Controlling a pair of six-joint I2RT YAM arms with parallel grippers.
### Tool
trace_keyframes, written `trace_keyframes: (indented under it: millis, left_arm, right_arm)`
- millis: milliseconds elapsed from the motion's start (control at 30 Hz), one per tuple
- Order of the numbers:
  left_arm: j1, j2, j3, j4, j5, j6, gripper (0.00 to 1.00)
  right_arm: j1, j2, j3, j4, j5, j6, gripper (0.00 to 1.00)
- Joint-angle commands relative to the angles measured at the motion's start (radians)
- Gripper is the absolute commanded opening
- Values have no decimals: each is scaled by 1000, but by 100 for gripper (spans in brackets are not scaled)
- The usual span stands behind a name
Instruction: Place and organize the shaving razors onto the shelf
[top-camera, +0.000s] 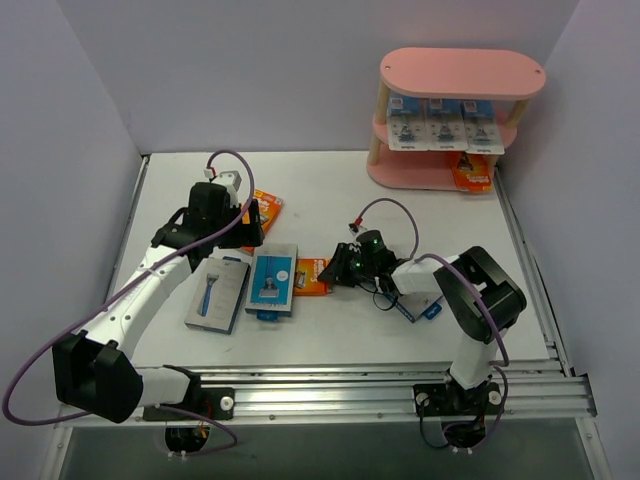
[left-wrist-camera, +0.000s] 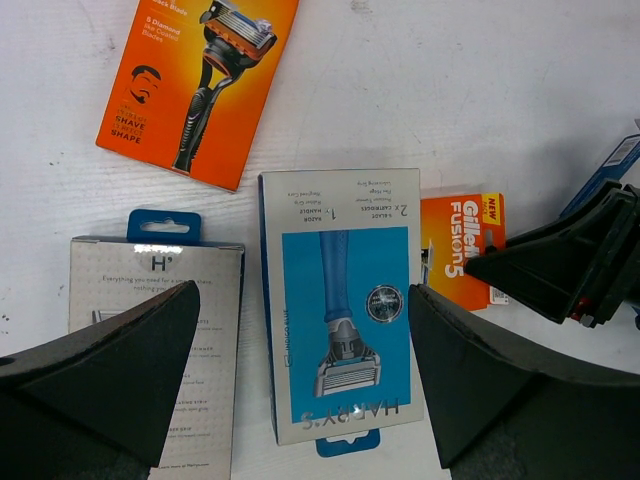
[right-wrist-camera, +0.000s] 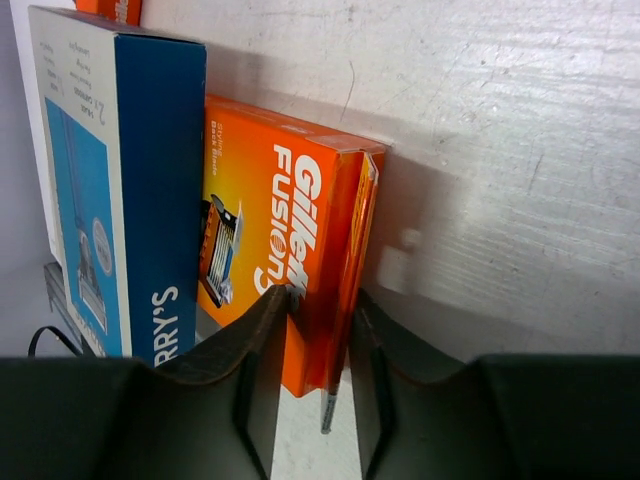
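My right gripper (top-camera: 335, 270) (right-wrist-camera: 322, 300) is shut on the right edge of a small orange Gillette Fusion5 razor box (right-wrist-camera: 270, 220) (top-camera: 312, 276), low at the table's middle. A blue Harry's razor box (top-camera: 273, 282) (right-wrist-camera: 150, 180) lies right beside it. My left gripper (top-camera: 225, 225) (left-wrist-camera: 305, 300) hovers open above that Harry's box (left-wrist-camera: 335, 300), holding nothing. A grey-backed Harry's box (left-wrist-camera: 160, 290) lies to its left, and a larger orange razor box (left-wrist-camera: 200, 85) lies beyond. The pink shelf (top-camera: 462, 70) at the back right holds white-blue razor cards (top-camera: 445, 130) on its middle tier and an orange pack (top-camera: 472, 172) on the bottom tier.
Another blue pack (top-camera: 430, 308) lies partly hidden under my right arm. Grey walls close in the table on the left, back and right. A metal rail (top-camera: 380, 390) runs along the near edge.
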Motion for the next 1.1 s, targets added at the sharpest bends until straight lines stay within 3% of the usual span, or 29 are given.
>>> trace_keyframes:
  millis: [0, 267, 533, 1067]
  left_arm:
    - [-3, -14, 20, 17, 13, 13, 94]
    - [-3, -10, 20, 20, 44, 11, 94]
    - [-2, -17, 20, 19, 35, 13, 94]
    - [-2, -19, 23, 17, 62, 11, 94]
  right_arm:
    - [7, 6, -6, 74, -51, 38, 22]
    - [1, 2, 16, 48, -65, 31, 0]
    - [-50, -83, 45, -46, -74, 4, 0]
    - [-247, -435, 185, -477, -5, -182, 0]
